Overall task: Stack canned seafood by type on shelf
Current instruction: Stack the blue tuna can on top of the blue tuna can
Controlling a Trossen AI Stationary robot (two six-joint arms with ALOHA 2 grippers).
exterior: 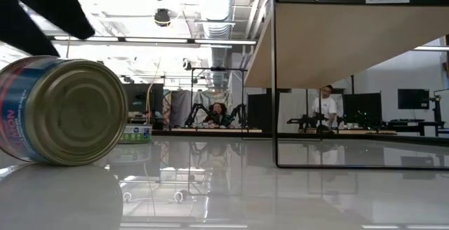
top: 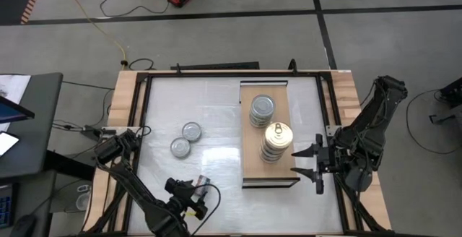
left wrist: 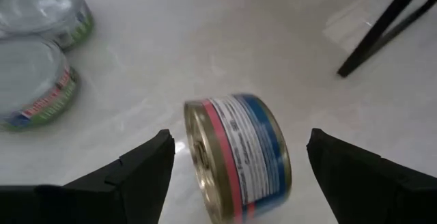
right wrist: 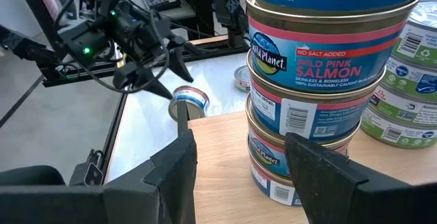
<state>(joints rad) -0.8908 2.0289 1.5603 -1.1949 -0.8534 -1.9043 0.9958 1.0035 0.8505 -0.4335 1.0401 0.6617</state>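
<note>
Lying sideways between spread left gripper (left wrist: 235, 176) fingers – tin (left wrist: 239, 157) – right gripper (right wrist: 239, 162) parted

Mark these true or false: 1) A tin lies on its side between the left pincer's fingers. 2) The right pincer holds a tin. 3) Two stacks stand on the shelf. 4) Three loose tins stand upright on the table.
1) True: the tipped tin lies in the open left pincer.
2) False: the right pincer is empty beside the salmon stack.
3) True: the silver-lid stack shares the shelf.
4) False: two upright tins.
</note>
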